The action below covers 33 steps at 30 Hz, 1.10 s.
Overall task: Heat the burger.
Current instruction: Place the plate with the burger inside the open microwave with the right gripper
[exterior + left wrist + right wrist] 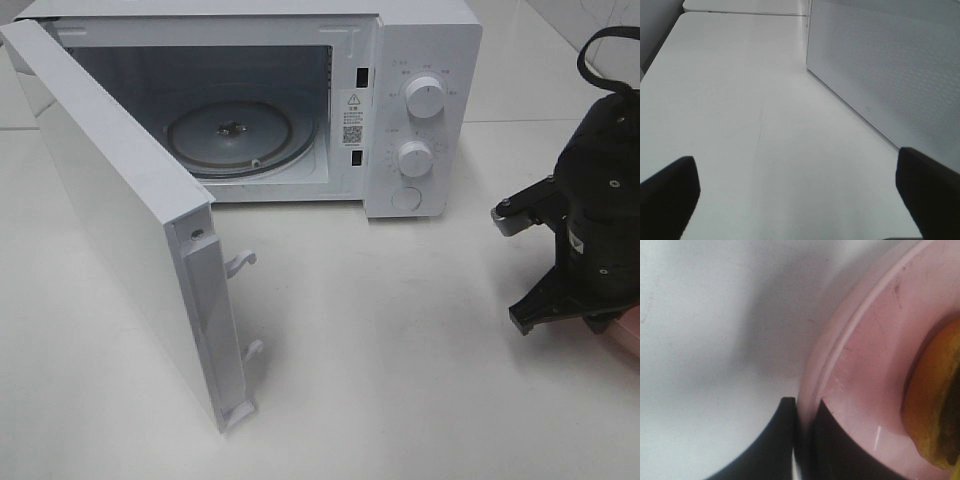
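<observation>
The burger shows only as a golden-brown edge in the right wrist view, sitting on a round pink plate. My right gripper is shut on the plate's rim, one finger on each side of it. In the high view the right arm is at the right edge and a sliver of the pink plate shows under it; the burger is out of that view. My left gripper is open and empty over the bare table, and is outside the high view.
A white microwave stands at the back with its door swung wide open to the left. Its glass turntable has nothing on it. The door's perforated panel is beside my left gripper. White table in front.
</observation>
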### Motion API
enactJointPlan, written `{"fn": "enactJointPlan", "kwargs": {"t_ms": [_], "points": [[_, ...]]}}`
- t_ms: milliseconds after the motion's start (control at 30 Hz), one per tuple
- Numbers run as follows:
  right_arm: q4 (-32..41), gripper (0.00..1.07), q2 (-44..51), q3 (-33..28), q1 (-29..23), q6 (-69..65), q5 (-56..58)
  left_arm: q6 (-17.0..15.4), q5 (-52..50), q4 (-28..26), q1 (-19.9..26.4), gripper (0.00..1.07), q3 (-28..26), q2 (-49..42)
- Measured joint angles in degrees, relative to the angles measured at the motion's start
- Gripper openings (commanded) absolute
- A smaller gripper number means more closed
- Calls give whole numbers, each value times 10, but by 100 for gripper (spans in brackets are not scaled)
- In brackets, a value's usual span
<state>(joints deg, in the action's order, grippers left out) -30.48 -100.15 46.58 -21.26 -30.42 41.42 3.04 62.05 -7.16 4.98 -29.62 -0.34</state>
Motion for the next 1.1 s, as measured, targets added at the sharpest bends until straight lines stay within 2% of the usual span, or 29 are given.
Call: {"fn": "enactJointPlan", "kwargs": {"t_ms": [500, 1100], "points": [[-19, 0, 64, -3, -49, -1, 57, 0, 0, 0, 0, 100, 0, 0], [-20, 0, 136, -60, -157, -2, 74, 0, 0, 0, 0, 100, 0, 0]]}}
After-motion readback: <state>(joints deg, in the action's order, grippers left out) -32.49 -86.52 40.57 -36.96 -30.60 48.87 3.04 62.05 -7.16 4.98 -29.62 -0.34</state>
